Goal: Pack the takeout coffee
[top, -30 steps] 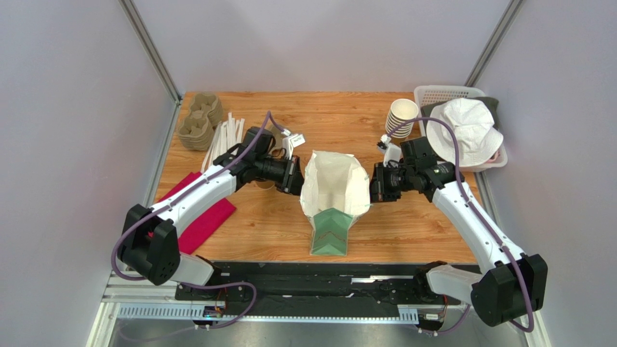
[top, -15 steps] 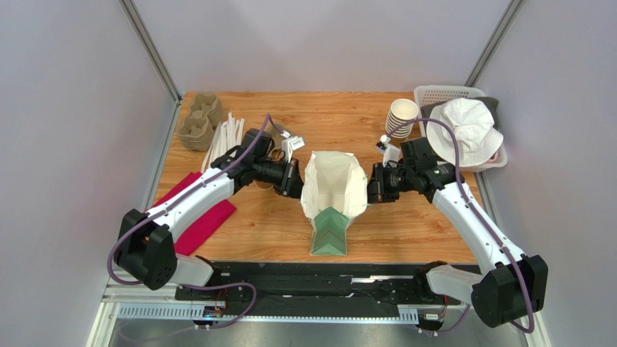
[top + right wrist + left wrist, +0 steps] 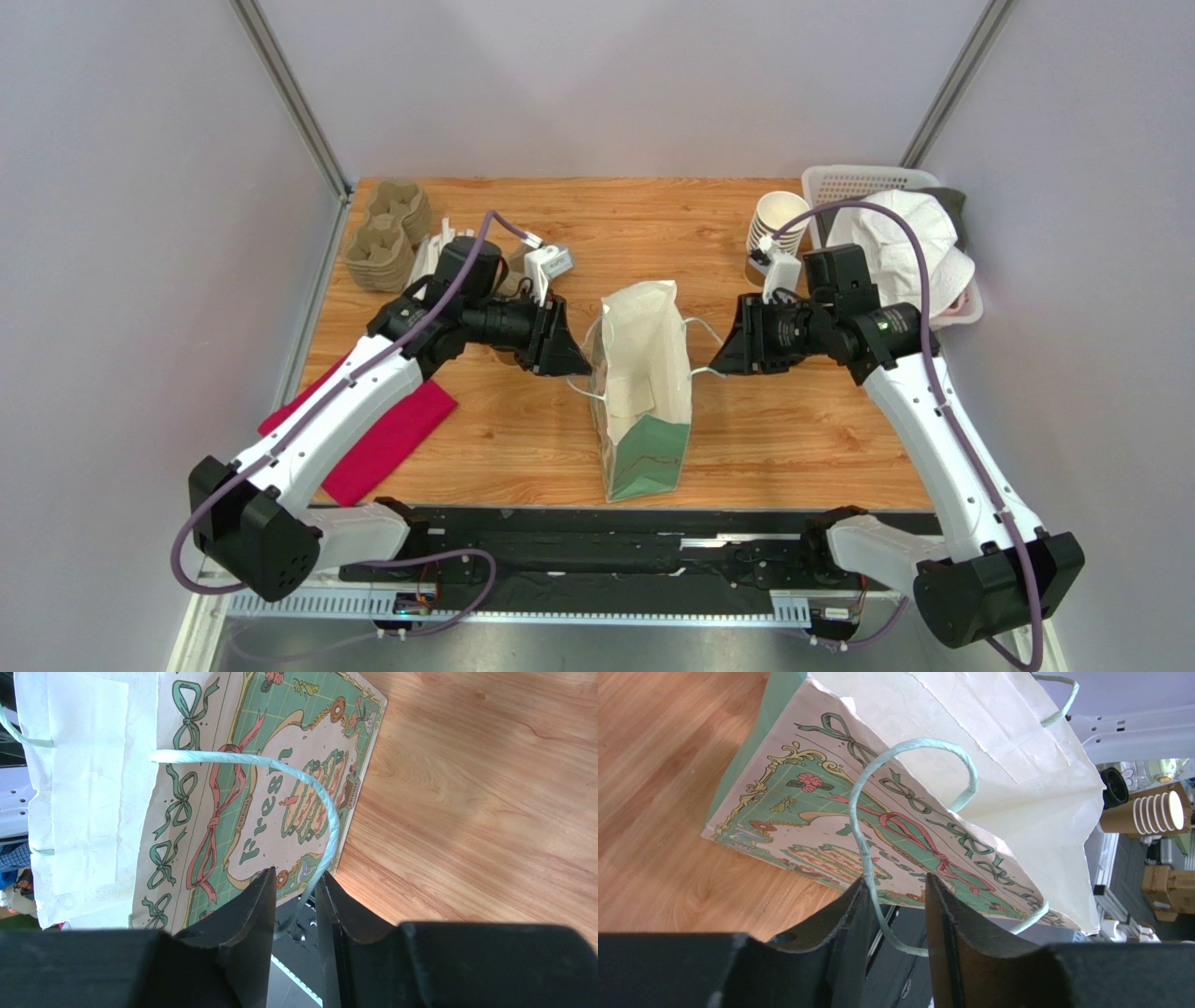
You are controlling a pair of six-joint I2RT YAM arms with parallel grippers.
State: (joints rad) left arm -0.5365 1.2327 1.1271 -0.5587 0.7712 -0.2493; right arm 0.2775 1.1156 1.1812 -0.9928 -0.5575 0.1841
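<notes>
A paper bag (image 3: 643, 392) stood upright in the middle of the wooden desk (image 3: 786, 448), its base close to the near edge, with an arm on either side. Script beginning "Fres" ran across the bag's green panel in the right wrist view; the rest of the lettering could not be read. That printed face carried a green grid, a cream frame, red ribbons and green bows, while the inside and the folded top were plain off-white paper, creased and slightly torn at the lip. The handles were mint-green twisted paper cord.

The left claw (image 3: 572, 361) sat at the bag's left side with its black fingers spread, one handle loop (image 3: 906, 745) running through the gap without being pinched. The right claw (image 3: 713, 367) mirrored it on the other side, fingers parted, the second loop (image 3: 281, 763) passing loosely between them.

The takeout coffee could not be made out in any view, and the bag's open mouth showed part of the inside.

A stack of brown paper cups (image 3: 779, 224) stood behind the right arm, beside a white mesh basket (image 3: 856, 179) holding a white fabric hat (image 3: 926, 245) at the far right corner. Moulded pulp cup carriers (image 3: 386, 238) lay at the far left corner, and a red cloth (image 3: 379, 441) lay along the left edge. Bare wood stretched behind the bag and to both sides of its base. Grey wall panels closed in three sides.
</notes>
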